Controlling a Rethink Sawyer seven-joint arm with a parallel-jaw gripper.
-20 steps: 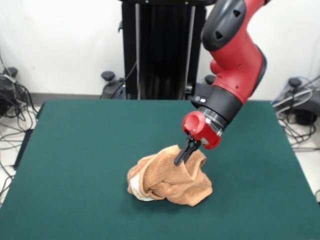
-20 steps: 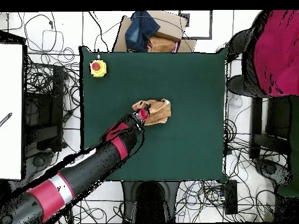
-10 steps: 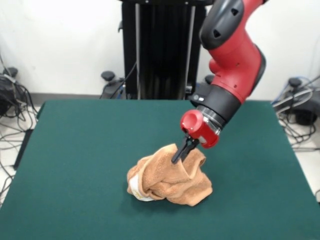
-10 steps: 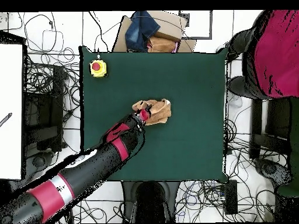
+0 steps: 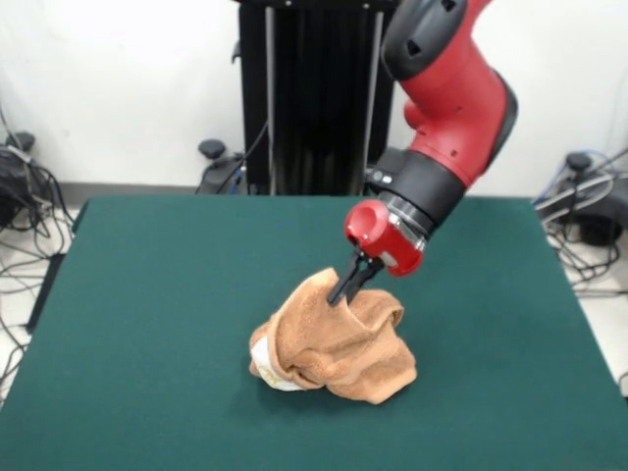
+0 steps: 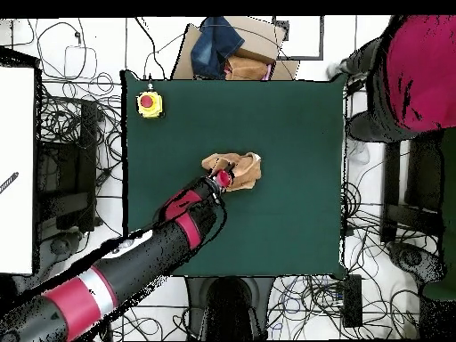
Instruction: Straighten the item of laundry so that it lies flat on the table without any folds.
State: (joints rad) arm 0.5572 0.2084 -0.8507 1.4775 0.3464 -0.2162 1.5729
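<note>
The item of laundry (image 5: 339, 343) is an orange-tan towel, bunched in a crumpled heap near the middle of the green table (image 5: 157, 294). A white tag shows at its lower left edge. My gripper (image 5: 339, 294) is shut on a fold at the top of the heap, which it holds pulled up into a peak. In the overhead view the towel (image 6: 242, 171) lies mid-table with the gripper (image 6: 226, 173) at its lower left side.
A yellow box with a red button (image 6: 149, 104) sits at a table corner. A person in a magenta top (image 6: 419, 71) stands beside the table's right edge. Cardboard and dark cloth (image 6: 227, 49) lie past the far edge. Cables cover the floor around.
My gripper has risen and shifted slightly left in the front view, lifting the held fold so the heap stands taller. The person at the edge has moved a little.
</note>
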